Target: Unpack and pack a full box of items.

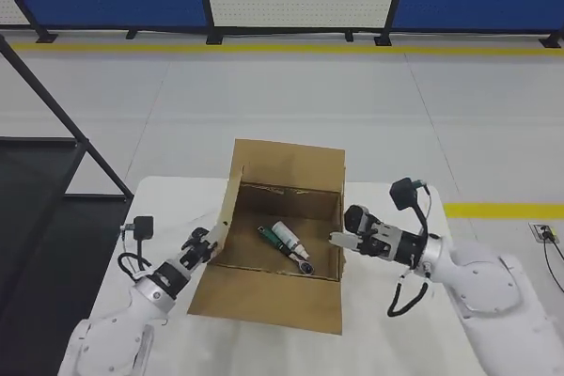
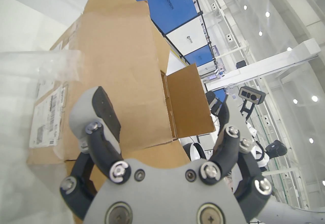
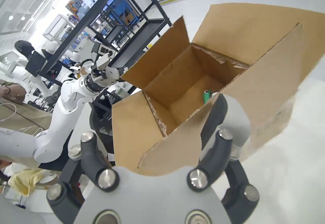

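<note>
Several small items lie on the bottom of the open cardboard box [image 1: 263, 301]: a white bottle [image 1: 286, 235], a dark green piece [image 1: 269, 236] just beside it, and a silvery bit [image 1: 305, 268] at their near end, towards the right wall. The box is plain brown. Torn paper shows along its inner rim, and a printed label [image 2: 48, 118] is stuck on the outer left side.

The box sits mid-bench, closer to the far edge. Its far flap [image 1: 291, 160] stands up and leans back. Its near flap [image 1: 291, 315] is folded out flat towards the robot. Its left flap [image 1: 227, 202] stands nearly upright.

The left hand [image 1: 205, 246] is at the upper edge of that left flap, outside the box, with its fingers spread wide. One pad [image 2: 105, 110] is against the cardboard.

The right hand [image 1: 338, 241] is at the box's right rim, also spread. The right flap [image 3: 157, 156] runs between its fingers [image 3: 223, 118] and is not pinched.

Strips of white bench [image 1: 169, 202] show on both sides of the box, and an arm lies over each strip. A black rack [image 1: 38, 188] stands just off the bench's left edge. Behind the bench is pale floor [image 1: 357, 103] with a yellow line [image 1: 508, 209].
</note>
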Robot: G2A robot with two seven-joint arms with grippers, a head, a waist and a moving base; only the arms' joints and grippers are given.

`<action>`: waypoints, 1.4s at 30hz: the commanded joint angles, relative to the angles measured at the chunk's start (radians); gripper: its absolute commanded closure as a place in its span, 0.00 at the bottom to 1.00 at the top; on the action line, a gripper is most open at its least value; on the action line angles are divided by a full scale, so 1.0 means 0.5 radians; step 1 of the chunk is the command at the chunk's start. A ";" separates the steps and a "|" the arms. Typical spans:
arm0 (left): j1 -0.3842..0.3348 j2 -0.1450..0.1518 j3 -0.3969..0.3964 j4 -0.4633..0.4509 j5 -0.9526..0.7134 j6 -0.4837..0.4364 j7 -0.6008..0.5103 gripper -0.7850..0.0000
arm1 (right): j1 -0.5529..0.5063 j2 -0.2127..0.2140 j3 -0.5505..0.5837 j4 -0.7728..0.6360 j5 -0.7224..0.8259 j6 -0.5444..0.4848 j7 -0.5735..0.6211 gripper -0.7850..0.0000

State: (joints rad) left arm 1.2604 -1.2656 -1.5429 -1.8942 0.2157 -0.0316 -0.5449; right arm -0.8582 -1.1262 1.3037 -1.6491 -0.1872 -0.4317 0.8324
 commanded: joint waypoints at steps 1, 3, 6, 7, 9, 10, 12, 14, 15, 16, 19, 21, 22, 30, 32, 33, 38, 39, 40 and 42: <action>-0.022 0.000 0.048 0.025 0.010 0.016 -0.031 0.00 | 0.069 -0.013 -0.084 0.059 0.013 -0.006 -0.018 0.00; -0.048 0.001 0.097 0.042 0.024 0.036 -0.065 0.00 | 0.135 -0.027 -0.161 0.126 -0.018 -0.005 -0.044 0.00; -0.087 0.001 0.188 0.073 0.095 0.058 -0.105 0.00 | 0.221 -0.054 -0.288 0.227 -0.062 0.003 -0.123 0.00; -0.100 0.001 0.218 0.083 0.125 0.070 -0.119 0.00 | 0.248 -0.063 -0.330 0.270 -0.076 0.013 -0.139 0.00; -0.126 -0.001 0.272 0.109 0.172 0.088 -0.113 0.00 | 0.302 -0.083 -0.410 0.344 -0.096 0.032 -0.167 0.00; -0.138 -0.002 0.296 0.122 0.188 0.096 -0.110 0.00 | 0.325 -0.092 -0.445 0.386 -0.082 0.036 -0.172 0.00; -0.164 -0.003 0.335 0.148 0.219 0.115 -0.104 0.00 | 0.372 -0.110 -0.505 0.460 -0.078 0.044 -0.186 0.00; -0.189 -0.006 0.363 0.165 0.221 0.131 -0.096 0.00 | 0.411 -0.125 -0.554 0.526 -0.082 0.050 -0.203 0.00; -0.198 -0.008 0.373 0.175 0.210 0.143 -0.075 0.00 | 0.430 -0.132 -0.574 0.560 -0.105 0.062 -0.221 0.00; -0.205 -0.010 0.384 0.186 0.197 0.157 -0.061 0.00 | 0.444 -0.139 -0.596 0.588 -0.123 0.069 -0.241 0.00; -0.229 -0.014 0.412 0.219 0.202 0.201 -0.032 0.00 | 0.480 -0.159 -0.658 0.681 -0.160 0.104 -0.258 0.00; -0.237 -0.014 0.420 0.236 0.209 0.217 -0.023 0.00 | 0.497 -0.169 -0.682 0.737 -0.135 0.097 -0.252 0.00; -0.240 -0.013 0.425 0.241 0.213 0.221 -0.023 0.00 | 0.507 -0.173 -0.694 0.765 -0.138 0.102 -0.235 0.00; -0.240 -0.012 0.433 0.246 0.180 0.233 0.003 0.00 | 0.531 -0.184 -0.685 0.799 -0.118 0.047 -0.265 0.00; -0.230 -0.011 0.419 0.222 0.154 0.216 0.025 0.00 | 0.514 -0.178 -0.660 0.742 -0.120 0.015 -0.278 0.00; -0.223 -0.011 0.406 0.201 0.130 0.202 0.035 0.00 | 0.508 -0.173 -0.638 0.704 -0.127 0.000 -0.298 0.00; -0.159 -0.006 0.280 0.022 -0.092 0.145 0.090 0.00 | 0.481 -0.146 -0.508 0.544 -0.152 -0.009 -0.362 0.00; -0.146 -0.004 0.243 -0.025 -0.149 0.125 0.108 0.00 | 0.488 -0.143 -0.477 0.543 -0.151 -0.002 -0.390 0.00; -0.128 -0.004 0.200 -0.065 -0.216 0.098 0.139 0.00 | 0.501 -0.141 -0.455 0.558 -0.149 0.001 -0.407 0.00; -0.086 -0.002 0.100 -0.148 -0.387 0.070 0.171 0.00 | 0.535 -0.143 -0.418 0.631 -0.090 0.018 -0.443 0.00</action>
State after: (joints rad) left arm 1.2056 -1.2672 -1.4627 -1.9451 0.0756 0.0105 -0.4684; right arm -0.5999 -1.1967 1.0869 -1.3545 -0.2484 -0.4269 0.6176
